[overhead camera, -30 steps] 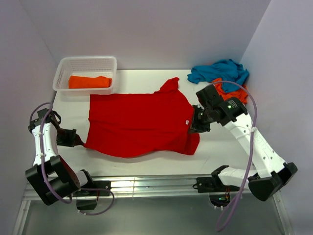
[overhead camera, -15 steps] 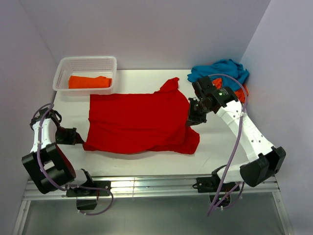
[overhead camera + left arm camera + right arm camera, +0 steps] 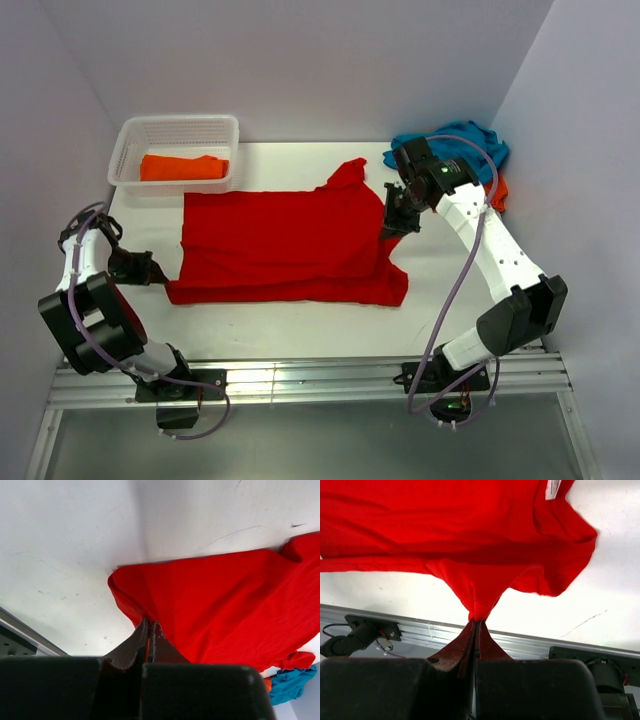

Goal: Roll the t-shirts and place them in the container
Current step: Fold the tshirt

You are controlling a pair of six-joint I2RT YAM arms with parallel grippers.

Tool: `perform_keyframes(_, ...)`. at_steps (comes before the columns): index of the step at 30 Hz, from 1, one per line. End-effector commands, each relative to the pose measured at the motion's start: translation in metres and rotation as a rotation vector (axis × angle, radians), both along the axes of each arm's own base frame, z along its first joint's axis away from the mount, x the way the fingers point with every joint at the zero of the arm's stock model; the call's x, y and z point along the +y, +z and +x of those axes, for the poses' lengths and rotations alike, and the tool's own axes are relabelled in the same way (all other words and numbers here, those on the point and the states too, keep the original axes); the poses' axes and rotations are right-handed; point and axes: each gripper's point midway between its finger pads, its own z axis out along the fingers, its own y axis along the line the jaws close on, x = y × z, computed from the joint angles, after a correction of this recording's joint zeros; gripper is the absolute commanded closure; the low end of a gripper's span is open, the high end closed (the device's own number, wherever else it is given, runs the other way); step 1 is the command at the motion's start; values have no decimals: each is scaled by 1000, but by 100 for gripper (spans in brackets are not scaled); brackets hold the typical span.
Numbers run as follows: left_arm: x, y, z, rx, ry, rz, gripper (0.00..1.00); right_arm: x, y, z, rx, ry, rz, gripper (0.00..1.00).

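The left gripper [image 3: 157, 270] is clamped tight on the near left corner of the bright red cotton t-shirt [image 3: 290, 245]. In the left wrist view its jaws meet at the left gripper's tip [image 3: 149, 625] with only a thin strip of red cloth pinched between them. The right gripper [image 3: 392, 224] is likewise closed on a bunched peak of the same shirt's right side, and in the right wrist view the cloth rises out of the right gripper [image 3: 476, 621] and fans away from it. The shirt lies spread on the white table [image 3: 300, 325] between the two grippers, lifted slightly at each pinch.

A small white neck tag [image 3: 552, 487] shows on the shirt beyond the right gripper; any writing on it is too small to read.

Against a second ago, the right gripper has travelled away from the arm bases, pulling the shirt's right edge with it. The left gripper has shifted slightly outward and farther from its base. The near hem, which sagged in a curve, now runs almost straight.

Beyond the left gripper, a folded orange t-shirt [image 3: 183, 167] sits in the white plastic lattice basket [image 3: 128, 145]. Just behind the right gripper lie a crumpled teal blue t-shirt [image 3: 470, 140] and, partly under it, a second orange t-shirt [image 3: 497, 190].
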Motion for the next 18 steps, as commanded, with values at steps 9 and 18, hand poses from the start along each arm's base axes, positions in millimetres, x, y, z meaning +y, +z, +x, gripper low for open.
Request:
perform_keyframes(9, 13, 1, 26, -41, -16, 5, 99, 4, 5, 31, -53, -3, 12, 100)
perform_keyframes(18, 6, -5, 35, -43, -49, -16, 100, 0, 2, 34, -41, -26, -1, 100)
